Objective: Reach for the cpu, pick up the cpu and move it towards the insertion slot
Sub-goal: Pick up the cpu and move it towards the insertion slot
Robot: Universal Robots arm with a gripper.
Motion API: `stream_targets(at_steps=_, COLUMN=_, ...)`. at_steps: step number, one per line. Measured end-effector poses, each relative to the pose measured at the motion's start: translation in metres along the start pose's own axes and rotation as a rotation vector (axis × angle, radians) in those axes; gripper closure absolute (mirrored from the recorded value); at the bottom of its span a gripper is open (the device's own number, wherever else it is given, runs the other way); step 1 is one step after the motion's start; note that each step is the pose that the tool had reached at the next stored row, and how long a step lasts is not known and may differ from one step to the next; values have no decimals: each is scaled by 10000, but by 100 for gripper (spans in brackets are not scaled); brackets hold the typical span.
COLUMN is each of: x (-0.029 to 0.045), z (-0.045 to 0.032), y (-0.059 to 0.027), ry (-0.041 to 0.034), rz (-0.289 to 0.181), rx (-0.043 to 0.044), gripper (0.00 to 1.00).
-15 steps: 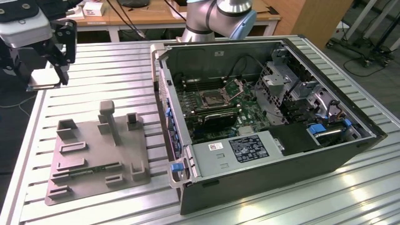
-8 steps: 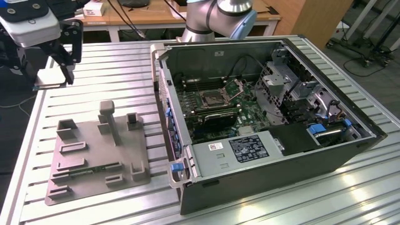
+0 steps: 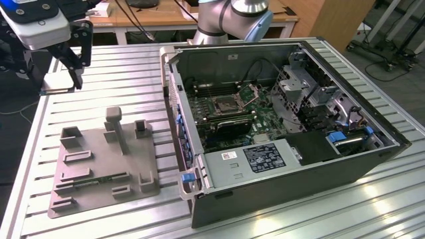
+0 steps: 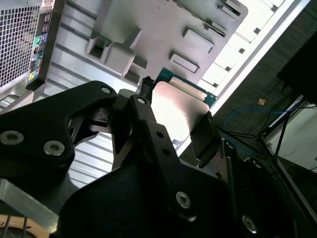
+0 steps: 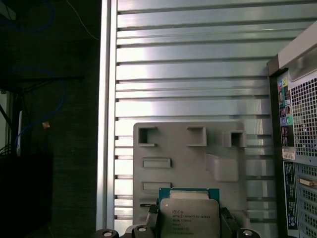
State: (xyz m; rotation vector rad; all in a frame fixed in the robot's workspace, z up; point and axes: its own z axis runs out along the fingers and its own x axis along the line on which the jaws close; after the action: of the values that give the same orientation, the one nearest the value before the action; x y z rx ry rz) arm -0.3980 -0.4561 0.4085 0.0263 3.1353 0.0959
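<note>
My gripper (image 3: pixel 65 79) hangs high over the table's far corner at the exterior view's left, well above the grey plastic fixture (image 3: pixel 99 164). It is shut on the cpu (image 5: pixel 189 215), a thin square chip with a silvery top and a green rim. In both wrist views the chip sits clamped by its edges between the two black fingers (image 4: pixel 141 116). In the exterior view the cpu (image 3: pixel 56 91) shows at a slant at the fingertips. The insertion slot (image 3: pixel 226 103), a silver-framed socket with a dark centre, lies inside the open computer case with its metal frame (image 3: pixel 256 92) hinged up.
The open computer case (image 3: pixel 279 124) stands at the exterior view's right on a ribbed metal table (image 3: pixel 113 74). A green memory stick (image 3: pixel 99 179) lies in the fixture, and upright posts (image 3: pixel 114 124) rise from it. The table's edge runs close beside the gripper.
</note>
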Motion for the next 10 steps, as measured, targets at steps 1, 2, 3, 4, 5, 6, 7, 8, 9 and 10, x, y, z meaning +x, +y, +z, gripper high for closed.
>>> stream_targets(at_steps=1, x=-1, z=1, y=0, ry=-1, rz=1, rx=-1, gripper=45)
stream_targets(at_steps=2, x=-3, z=1, y=0, ry=-1, rz=1, rx=-1, gripper=45)
stream_targets(at_steps=3, x=-10, z=0, y=0, ry=1, rz=0, rx=0, gripper=45)
stream_targets(at_steps=4, x=-14, z=0, y=0, ry=0, rz=0, rx=0, gripper=45)
stream_targets(at_steps=5, x=-18, z=0, y=0, ry=0, rz=0, rx=0, gripper=45)
stream_targets(at_steps=6, x=-21, z=1, y=0, ry=0, rz=0, rx=0, gripper=45)
stream_targets(at_steps=7, x=-22, z=1, y=0, ry=-1, rz=1, rx=0, gripper=45)
stream_targets(at_steps=8, x=-24, z=1, y=0, ry=-1, rz=1, rx=-1, gripper=45)
stream_targets(at_steps=9, x=-26, z=1, y=0, ry=0, rz=0, rx=0, gripper=45)
stream_targets(at_steps=10, x=-29, z=0, y=0, ry=0, rz=1, rx=1, gripper=45)
